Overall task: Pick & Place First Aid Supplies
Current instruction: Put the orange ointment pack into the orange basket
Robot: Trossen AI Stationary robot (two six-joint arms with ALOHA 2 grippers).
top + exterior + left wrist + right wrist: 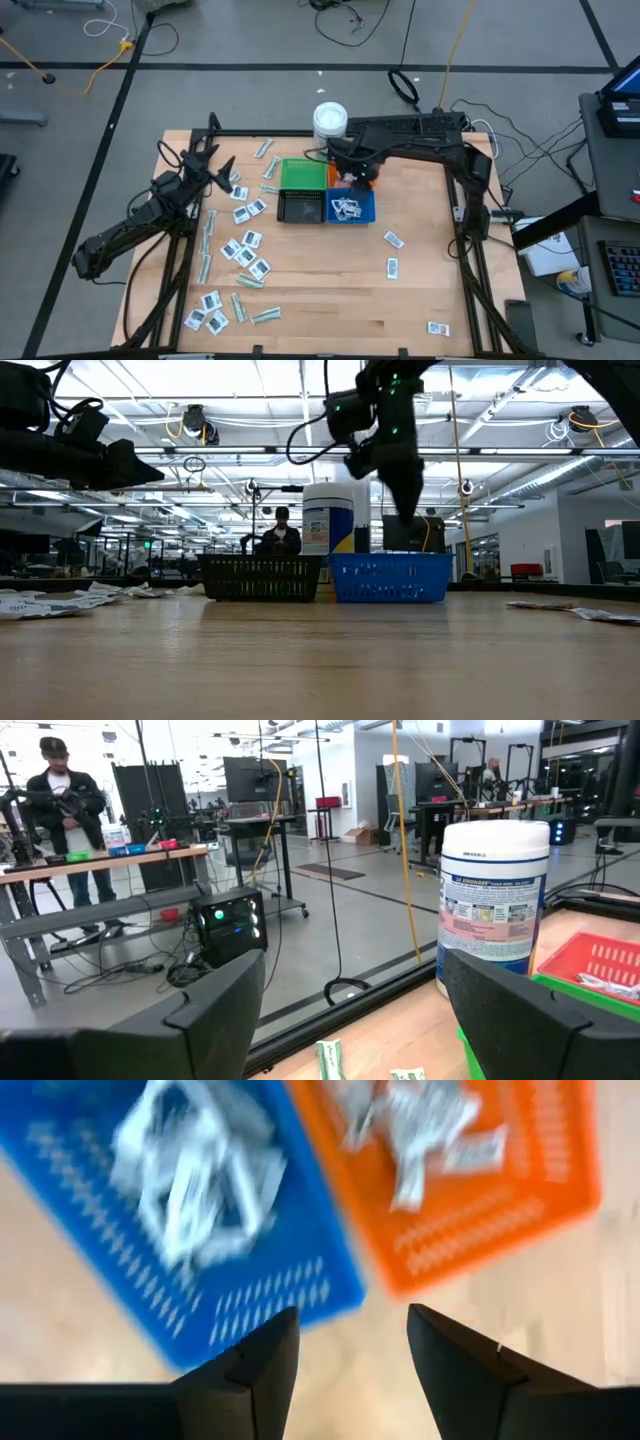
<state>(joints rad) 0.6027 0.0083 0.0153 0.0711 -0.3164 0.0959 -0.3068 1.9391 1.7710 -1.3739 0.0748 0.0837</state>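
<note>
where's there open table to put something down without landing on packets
Bare wood runs along the table's near edge, between the left-side packets and the few strays on the right. Crowded: the left side, and around the bins by the right gripper.

The room is bright, lit by long ceiling lights [240,405] far behind the table [320,660]. The arms look dark against that glow. The right wrist view is smeared with blur, so the blue bin [190,1220] and orange bin [470,1170] look fuzzy.

packets [347,208] in right bin [351,208] | more packets [243,250] left on table [330,290]
</note>
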